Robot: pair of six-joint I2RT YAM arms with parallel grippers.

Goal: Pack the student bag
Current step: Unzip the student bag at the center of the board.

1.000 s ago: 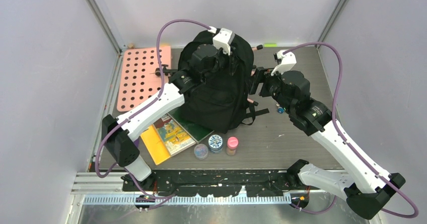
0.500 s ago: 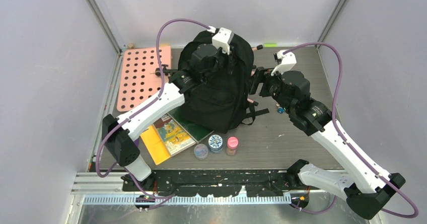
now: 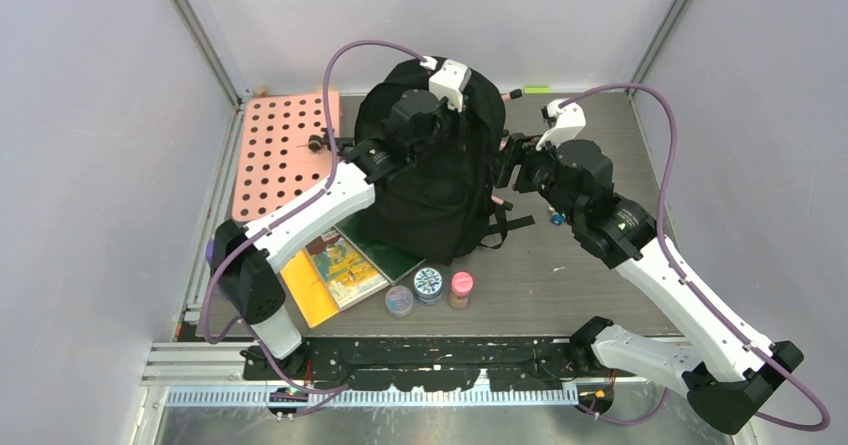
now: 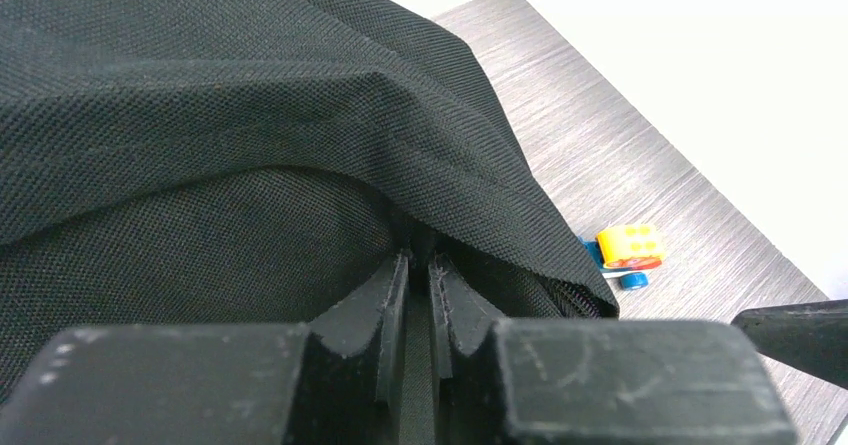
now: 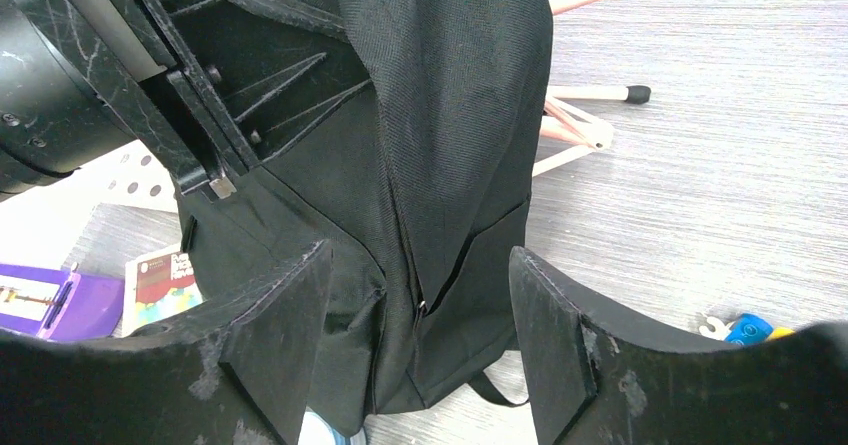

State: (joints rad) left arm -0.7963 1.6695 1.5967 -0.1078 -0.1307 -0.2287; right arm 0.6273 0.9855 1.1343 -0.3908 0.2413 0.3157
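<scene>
Top external, one student bag (image 3: 440, 205), three jars (image 3: 428, 283), left jaws pinching its seam, right jaws released.

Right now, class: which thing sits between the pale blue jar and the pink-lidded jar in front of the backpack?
The dark-lidded jar sits between the pale blue jar and the pink-lidded jar, as the top external view shows.

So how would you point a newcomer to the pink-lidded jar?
Find the big black backpack mid-table. At its near edge, toward the arm bases, sit three small round jars in a row. The pink-lidded jar is rightmost, beside the dark-lidded jar and pale-lidded jar.
</scene>
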